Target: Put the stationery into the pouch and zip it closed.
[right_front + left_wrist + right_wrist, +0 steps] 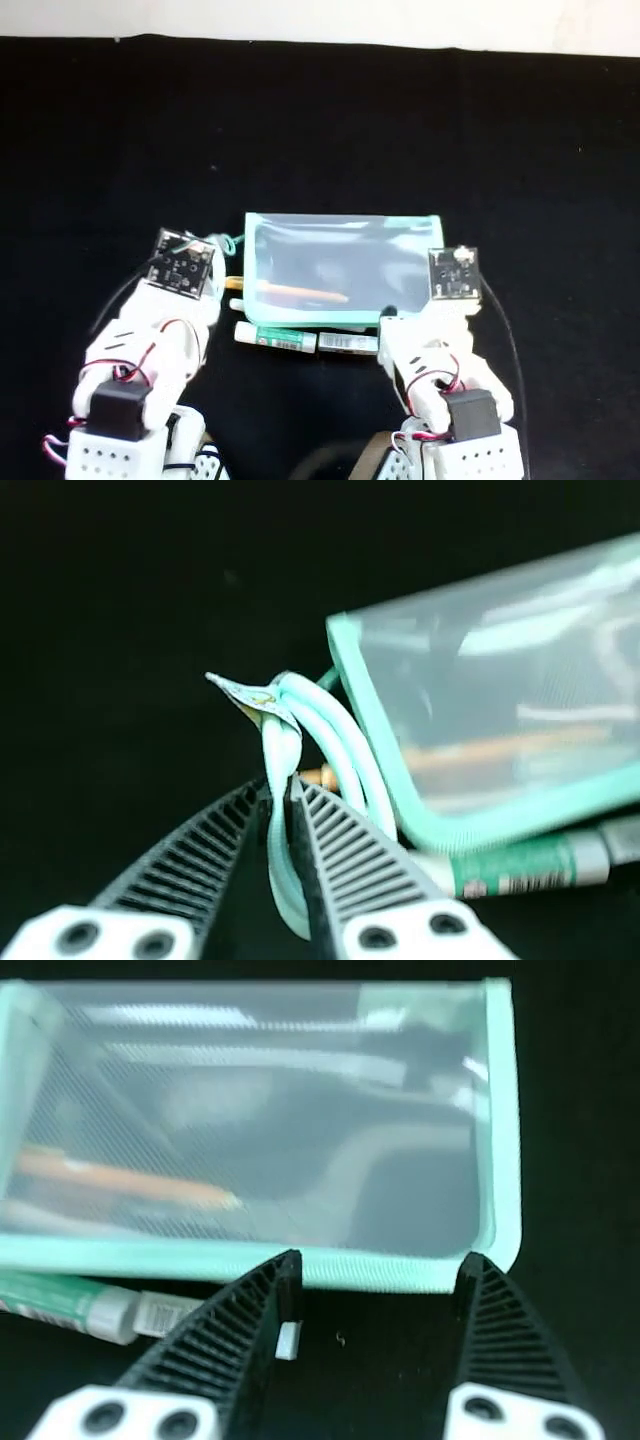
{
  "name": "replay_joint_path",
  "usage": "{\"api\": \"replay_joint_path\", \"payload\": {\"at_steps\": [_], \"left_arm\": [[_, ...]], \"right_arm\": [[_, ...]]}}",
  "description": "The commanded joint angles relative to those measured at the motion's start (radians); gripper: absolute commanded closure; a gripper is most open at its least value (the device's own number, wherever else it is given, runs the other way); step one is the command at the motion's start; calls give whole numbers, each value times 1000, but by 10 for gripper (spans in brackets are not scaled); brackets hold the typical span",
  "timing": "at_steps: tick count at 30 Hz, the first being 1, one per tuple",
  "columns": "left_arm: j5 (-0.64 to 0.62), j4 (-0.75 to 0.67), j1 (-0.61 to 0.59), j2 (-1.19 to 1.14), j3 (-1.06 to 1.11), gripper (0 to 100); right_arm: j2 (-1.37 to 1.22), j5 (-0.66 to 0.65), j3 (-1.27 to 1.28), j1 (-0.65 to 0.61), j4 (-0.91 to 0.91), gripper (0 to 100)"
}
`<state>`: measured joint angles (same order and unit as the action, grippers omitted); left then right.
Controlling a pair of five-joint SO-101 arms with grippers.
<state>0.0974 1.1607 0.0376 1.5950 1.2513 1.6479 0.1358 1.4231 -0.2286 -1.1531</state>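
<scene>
The clear pouch with teal trim lies flat at mid-table between both arms. An orange pencil shows through its wall. A green and white marker lies outside on the cloth, along the pouch's near edge. At the pouch's left end, my left gripper is shut on the looped teal cord. An orange tip pokes out behind that cord. My right gripper is open at the pouch's near right corner, its tips level with the teal hem, with nothing between them.
A black cloth covers the table, with open room beyond the pouch and to both sides. A pale wall edge runs along the far side. The arm bases crowd the near edge.
</scene>
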Motion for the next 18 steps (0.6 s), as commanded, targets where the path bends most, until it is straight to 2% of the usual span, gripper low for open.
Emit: {"api": "replay_joint_path", "payload": {"at_steps": [1,4,6,18], "left_arm": [[9,-71,12,1,-88,993],[9,-110,12,1,-130,993],[9,-133,10,1,-159,993],[9,-258,10,-1,-182,993]], "right_arm": [[7,-41,-81,-4,15,752],[7,-144,-113,-4,12,752],[5,-164,-127,-4,10,752],[-2,-164,-220,-4,-33,750]]}}
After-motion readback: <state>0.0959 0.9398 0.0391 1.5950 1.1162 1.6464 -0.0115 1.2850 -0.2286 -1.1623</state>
